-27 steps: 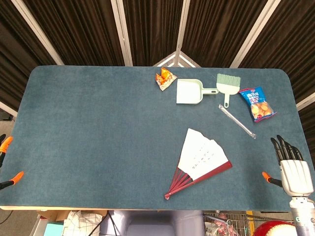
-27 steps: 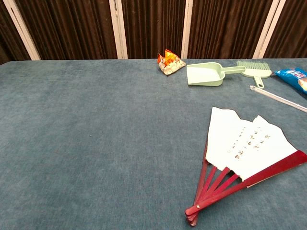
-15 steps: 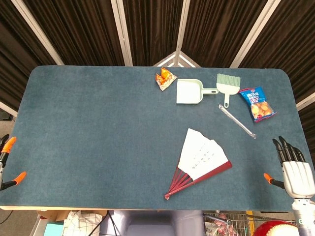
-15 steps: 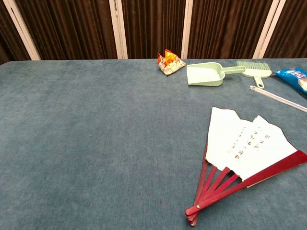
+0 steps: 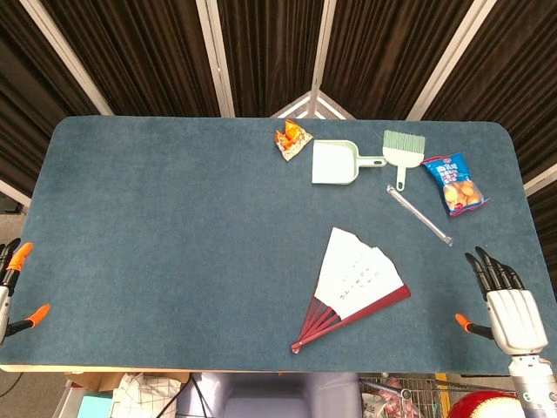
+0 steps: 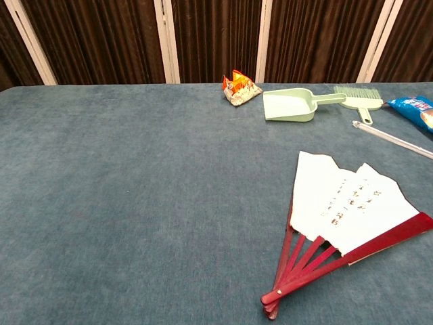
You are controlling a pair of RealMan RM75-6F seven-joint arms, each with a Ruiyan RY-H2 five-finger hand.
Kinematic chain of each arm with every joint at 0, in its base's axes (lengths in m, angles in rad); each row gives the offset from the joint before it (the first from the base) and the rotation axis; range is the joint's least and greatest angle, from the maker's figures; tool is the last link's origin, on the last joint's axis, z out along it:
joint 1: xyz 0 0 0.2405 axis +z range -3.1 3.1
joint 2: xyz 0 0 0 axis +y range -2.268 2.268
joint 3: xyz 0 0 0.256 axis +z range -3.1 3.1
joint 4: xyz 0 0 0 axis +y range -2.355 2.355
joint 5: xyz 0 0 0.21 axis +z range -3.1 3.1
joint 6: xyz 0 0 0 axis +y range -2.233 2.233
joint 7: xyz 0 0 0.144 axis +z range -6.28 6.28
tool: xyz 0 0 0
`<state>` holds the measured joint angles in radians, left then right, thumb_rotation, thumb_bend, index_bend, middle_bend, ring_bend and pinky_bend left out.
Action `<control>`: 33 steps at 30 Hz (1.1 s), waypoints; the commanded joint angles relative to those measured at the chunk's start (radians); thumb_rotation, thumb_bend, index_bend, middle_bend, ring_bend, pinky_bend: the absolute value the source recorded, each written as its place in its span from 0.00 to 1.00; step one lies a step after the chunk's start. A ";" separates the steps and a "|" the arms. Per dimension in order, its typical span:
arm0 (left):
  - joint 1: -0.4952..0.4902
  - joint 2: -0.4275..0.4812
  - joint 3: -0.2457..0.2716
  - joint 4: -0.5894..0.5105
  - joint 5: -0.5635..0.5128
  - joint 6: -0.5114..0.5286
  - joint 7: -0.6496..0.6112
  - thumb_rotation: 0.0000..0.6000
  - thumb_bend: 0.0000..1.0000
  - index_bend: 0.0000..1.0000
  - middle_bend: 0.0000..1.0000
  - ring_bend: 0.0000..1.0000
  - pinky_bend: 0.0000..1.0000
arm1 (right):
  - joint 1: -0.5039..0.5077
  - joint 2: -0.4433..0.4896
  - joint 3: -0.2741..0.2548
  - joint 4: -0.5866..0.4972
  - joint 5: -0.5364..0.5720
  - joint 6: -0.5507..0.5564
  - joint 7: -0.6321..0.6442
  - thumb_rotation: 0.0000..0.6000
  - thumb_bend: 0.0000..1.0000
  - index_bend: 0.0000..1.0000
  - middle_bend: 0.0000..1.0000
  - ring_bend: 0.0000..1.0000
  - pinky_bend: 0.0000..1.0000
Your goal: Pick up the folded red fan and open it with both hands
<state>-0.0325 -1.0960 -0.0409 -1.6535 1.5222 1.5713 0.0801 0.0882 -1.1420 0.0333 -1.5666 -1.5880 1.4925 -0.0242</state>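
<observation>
The red fan (image 5: 352,286) lies partly spread on the blue table, white paper leaf up, red ribs meeting at a pivot near the front edge; the chest view shows the fan (image 6: 342,217) at lower right. My right hand (image 5: 504,304) hovers at the table's front right corner, fingers apart, holding nothing, well to the right of the fan. My left hand (image 5: 12,287) shows only at the far left edge, off the table, orange-tipped fingers spread and empty. Neither hand appears in the chest view.
Along the back right lie an orange snack packet (image 5: 292,138), a green dustpan (image 5: 338,162), a green brush (image 5: 403,149), a blue snack bag (image 5: 454,184) and a clear tube (image 5: 419,214). The table's front edge (image 5: 174,364) runs below the fan.
My right hand has shifted slightly left and down near the front right corner. My left hand has moved a little at the left edge. The fan has not moved.
</observation>
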 commanded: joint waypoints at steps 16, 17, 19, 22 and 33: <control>0.001 0.017 -0.010 0.005 -0.021 -0.007 -0.052 1.00 0.21 0.00 0.00 0.00 0.15 | 0.045 -0.195 -0.120 0.227 -0.274 0.000 -0.031 1.00 0.11 0.28 0.06 0.16 0.17; 0.002 0.017 -0.010 0.005 -0.021 -0.006 -0.054 1.00 0.21 0.00 0.00 0.00 0.15 | 0.044 -0.199 -0.124 0.230 -0.276 -0.003 -0.034 1.00 0.11 0.28 0.06 0.16 0.17; 0.003 0.019 -0.011 0.006 -0.026 -0.008 -0.061 1.00 0.21 0.00 0.00 0.00 0.15 | 0.041 -0.219 -0.134 0.242 -0.281 -0.008 -0.046 1.00 0.11 0.30 0.06 0.16 0.17; 0.002 0.019 -0.015 0.007 -0.037 -0.013 -0.062 1.00 0.21 0.00 0.00 0.00 0.15 | 0.036 -0.258 -0.146 0.270 -0.293 -0.006 -0.058 1.00 0.11 0.31 0.06 0.16 0.17; -0.001 0.020 -0.017 0.003 -0.047 -0.024 -0.058 1.00 0.21 0.00 0.00 0.00 0.15 | 0.035 -0.383 -0.166 0.382 -0.323 0.001 -0.076 1.00 0.11 0.39 0.07 0.17 0.17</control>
<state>-0.0338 -1.0763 -0.0579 -1.6505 1.4752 1.5480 0.0224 0.1222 -1.5064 -0.1335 -1.2037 -1.9084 1.4906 -0.0990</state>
